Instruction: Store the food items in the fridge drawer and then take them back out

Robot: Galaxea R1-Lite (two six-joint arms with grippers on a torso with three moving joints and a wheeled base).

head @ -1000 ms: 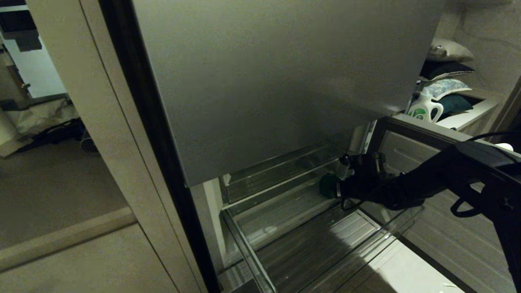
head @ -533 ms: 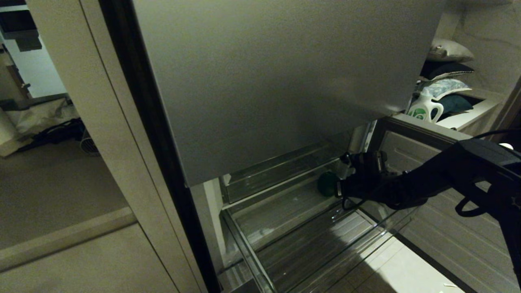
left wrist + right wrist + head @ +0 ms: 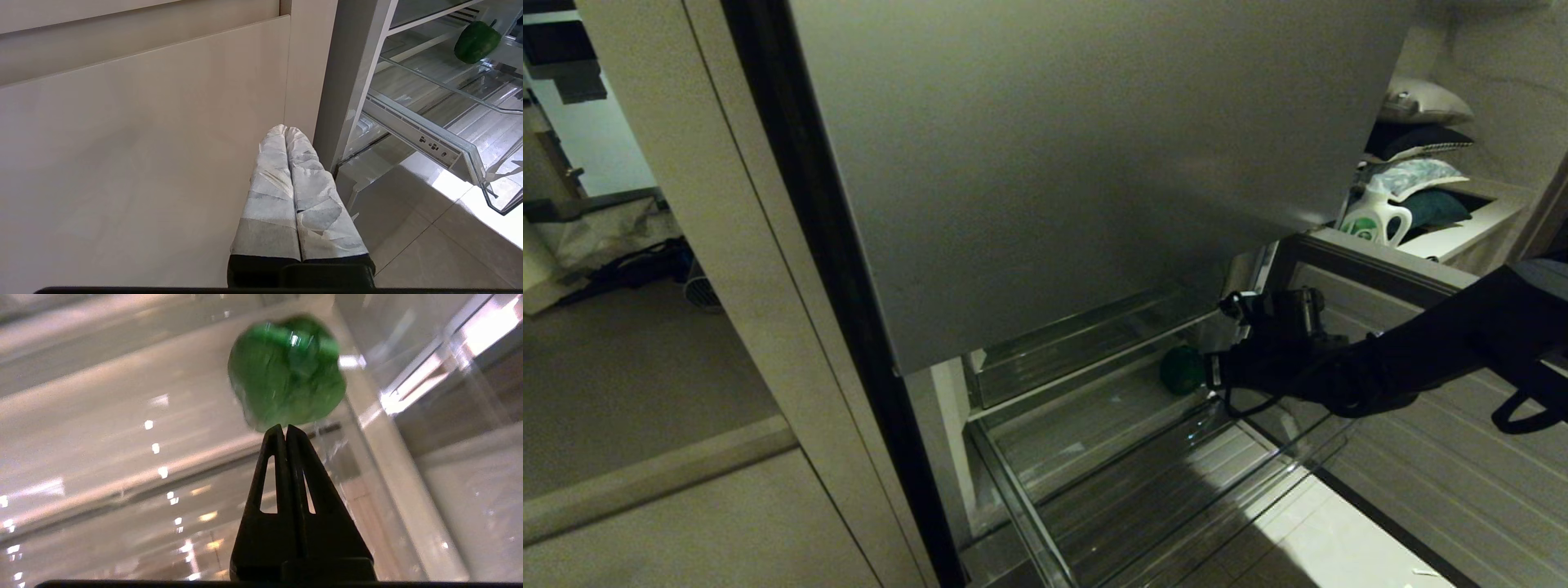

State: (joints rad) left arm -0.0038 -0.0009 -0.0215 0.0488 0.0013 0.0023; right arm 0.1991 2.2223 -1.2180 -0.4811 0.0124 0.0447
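Note:
One of the food items, a dark green rounded piece (image 3: pixel 1181 369) (image 3: pixel 286 371) (image 3: pixel 476 41), lies at the back right of the pulled-out clear fridge drawer (image 3: pixel 1094 506) (image 3: pixel 429 143). My right gripper (image 3: pixel 1215 372) (image 3: pixel 284 428) reaches in from the right and is shut, empty, its tips just short of the green piece. The left gripper (image 3: pixel 284 130), with pale wrapped fingers, is shut and parked low beside the fridge, out of the head view.
The grey upper fridge door (image 3: pixel 1054 163) hangs over the drawer. A smaller clear bin (image 3: pixel 1078 343) sits behind it. A grey panel (image 3: pixel 1372 269) stands right of the arm, with a white-and-green jug (image 3: pixel 1374 219) beyond. Left is a beige cabinet (image 3: pixel 143 143).
The right gripper has shut and drawn back slightly to the right, away from the green piece, which stays where it lay in the drawer. The left arm has not moved.

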